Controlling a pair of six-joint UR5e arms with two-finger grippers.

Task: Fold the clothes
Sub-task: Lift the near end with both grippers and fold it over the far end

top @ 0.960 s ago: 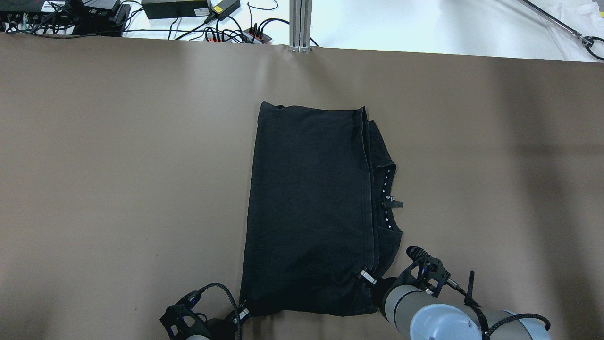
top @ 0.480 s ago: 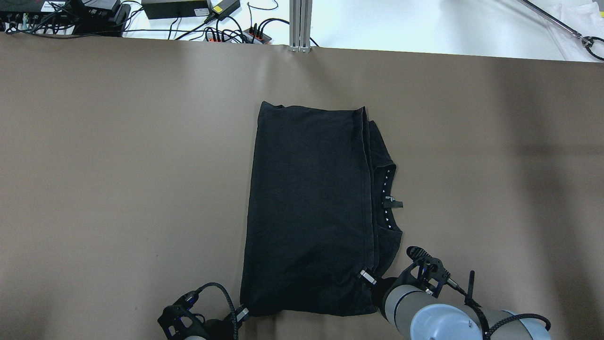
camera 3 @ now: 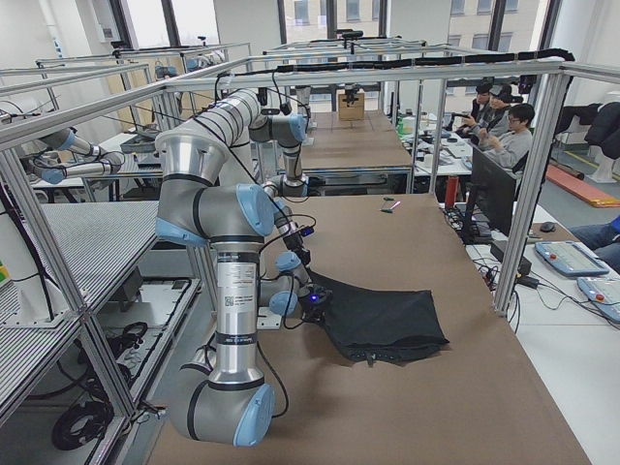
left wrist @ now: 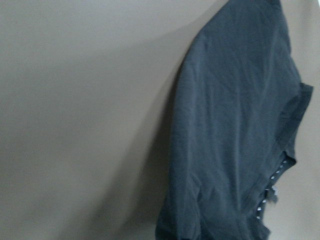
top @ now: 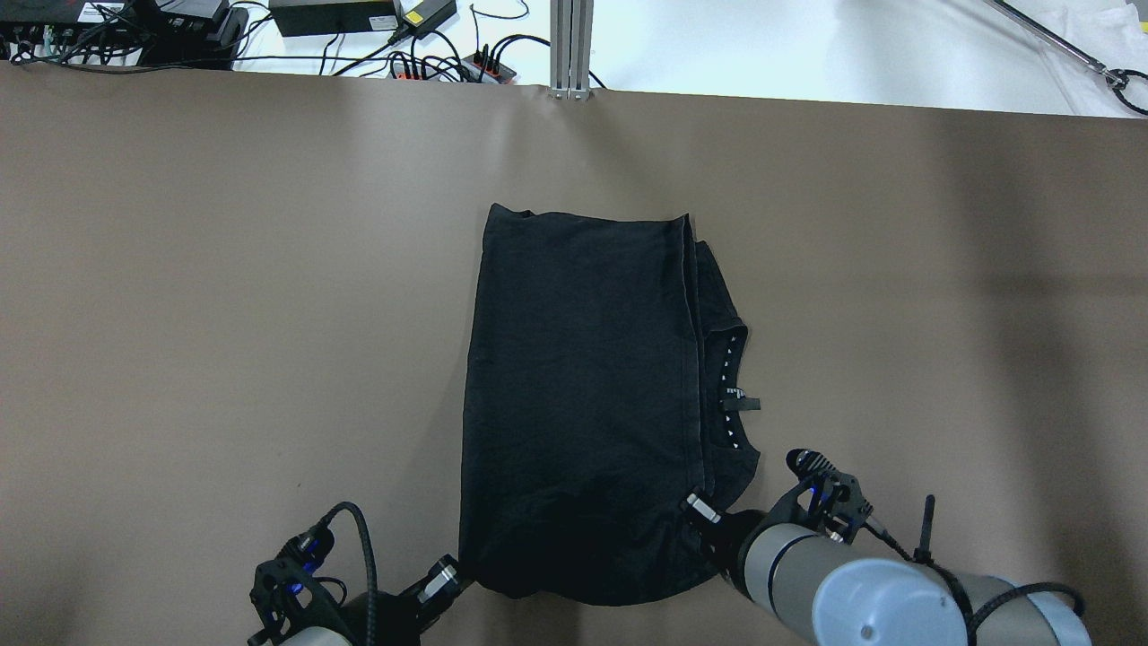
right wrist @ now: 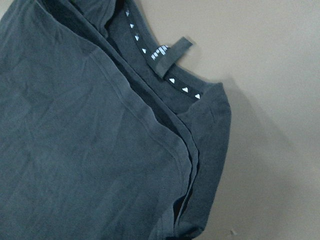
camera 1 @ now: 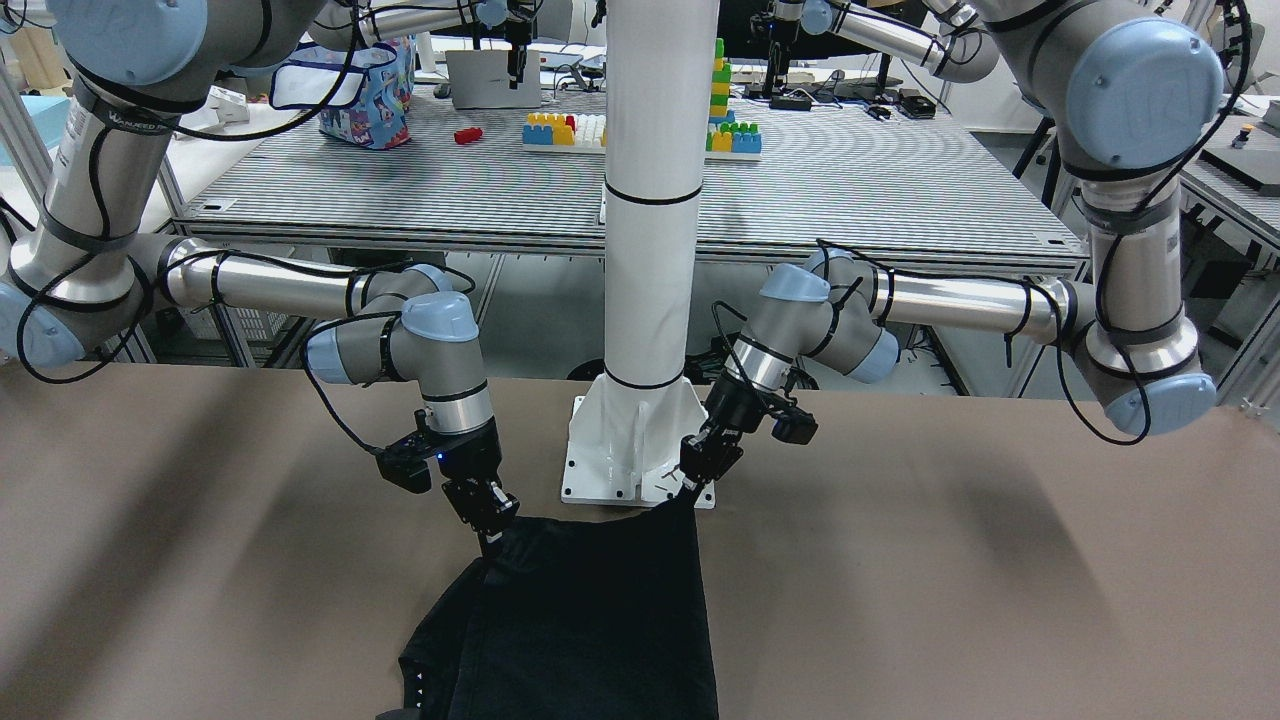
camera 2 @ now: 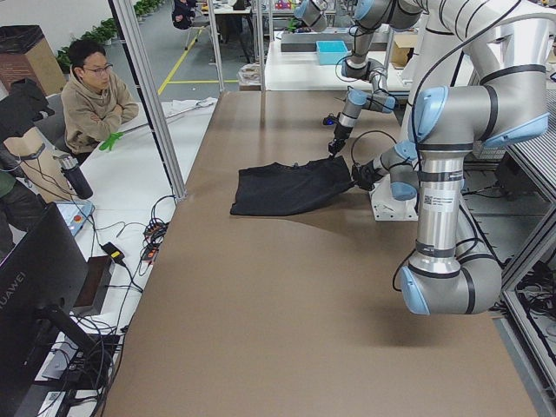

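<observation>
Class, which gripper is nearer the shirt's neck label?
Right: the right gripper sits at the corner of the shirt beside the label; the left gripper is at the opposite corner.

Robotics lab: aluminium-framed benches (camera 1: 860, 190), several robot arms (camera 2: 452, 130).

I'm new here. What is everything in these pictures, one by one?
black garment: one, black, partly folded, table's middle, near the robot.
table: one, brown, under the garment.
pole: one, white, standing between the arms.
toy bricks: several, many-coloured, on the grey bench behind.
bag: one, blue patterned, same bench.
people: several, one in beige, seated beside the table.
left gripper: one, black, shut on a garment corner.
right gripper: one, black, shut on the other near corner.
</observation>
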